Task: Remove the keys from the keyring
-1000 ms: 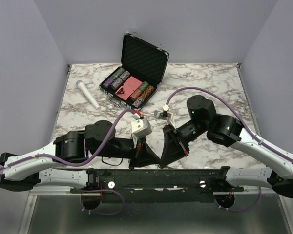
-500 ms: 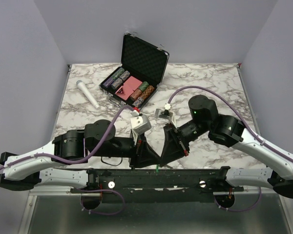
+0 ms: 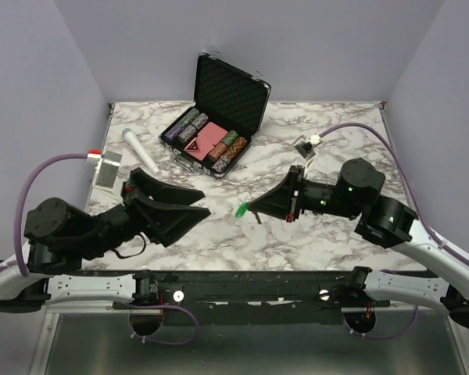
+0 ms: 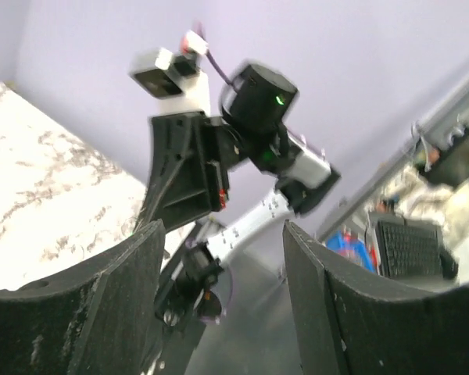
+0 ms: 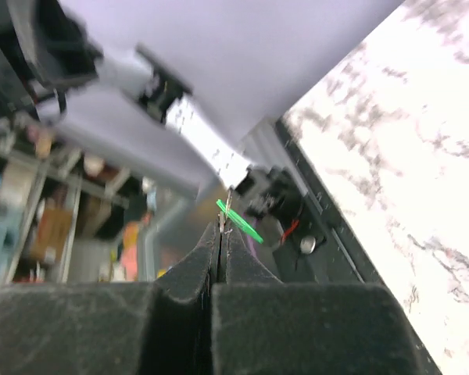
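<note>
My right gripper (image 3: 251, 208) hangs over the middle of the marble table, shut on the keyring (image 5: 223, 216), a thin grey metal loop sticking out of its tips. The keys show as one small bright green piece (image 3: 240, 211) at those tips, pointing toward the left arm. In the right wrist view this green piece (image 5: 241, 221) juts from the pinched loop just past the right gripper (image 5: 221, 233). My left gripper (image 3: 202, 201) sits to the left, a short gap away from the green piece, and is open. In its own view the left gripper (image 4: 223, 238) has nothing between its fingers (image 4: 133, 266).
An open black case (image 3: 219, 117) with poker chips and cards stands at the back centre. A white microphone (image 3: 141, 152) lies at the back left, near the left wrist. The black base rail (image 3: 250, 285) runs along the near edge.
The two grippers were together at the near edge. The left one has opened and swung away left. The right one has moved away from the near edge with the green piece and loop.
</note>
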Controlling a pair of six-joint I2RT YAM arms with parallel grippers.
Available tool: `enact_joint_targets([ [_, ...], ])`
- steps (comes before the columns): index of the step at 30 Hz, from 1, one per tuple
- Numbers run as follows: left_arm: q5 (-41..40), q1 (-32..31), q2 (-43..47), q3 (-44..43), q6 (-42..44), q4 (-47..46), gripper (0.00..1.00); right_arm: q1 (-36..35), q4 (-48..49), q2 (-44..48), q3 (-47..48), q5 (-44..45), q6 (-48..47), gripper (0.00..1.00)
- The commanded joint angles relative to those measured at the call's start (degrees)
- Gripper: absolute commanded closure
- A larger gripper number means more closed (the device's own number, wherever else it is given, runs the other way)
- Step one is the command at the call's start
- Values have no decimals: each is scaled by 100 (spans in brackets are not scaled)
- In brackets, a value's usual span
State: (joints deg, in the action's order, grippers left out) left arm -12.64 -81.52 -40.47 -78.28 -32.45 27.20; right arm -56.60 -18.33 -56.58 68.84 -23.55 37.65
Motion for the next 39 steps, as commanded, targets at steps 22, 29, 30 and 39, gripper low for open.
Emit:
enact_joint_targets([
  [22,-1779,109,337,340,-887,604,39,17,1583,-187,-265,-420,1544,99],
  [29,-549,329,470,700,-807,-196,39,17,3106,-415,-389,-1802,1588,99],
  [30,-398,381,461,770,-833,-328,39,17,3125,-433,-328,-1828,1553,99],
  [39,376,619,198,911,-886,-1068,39,17,3308,-723,-178,-1969,1552,99],
])
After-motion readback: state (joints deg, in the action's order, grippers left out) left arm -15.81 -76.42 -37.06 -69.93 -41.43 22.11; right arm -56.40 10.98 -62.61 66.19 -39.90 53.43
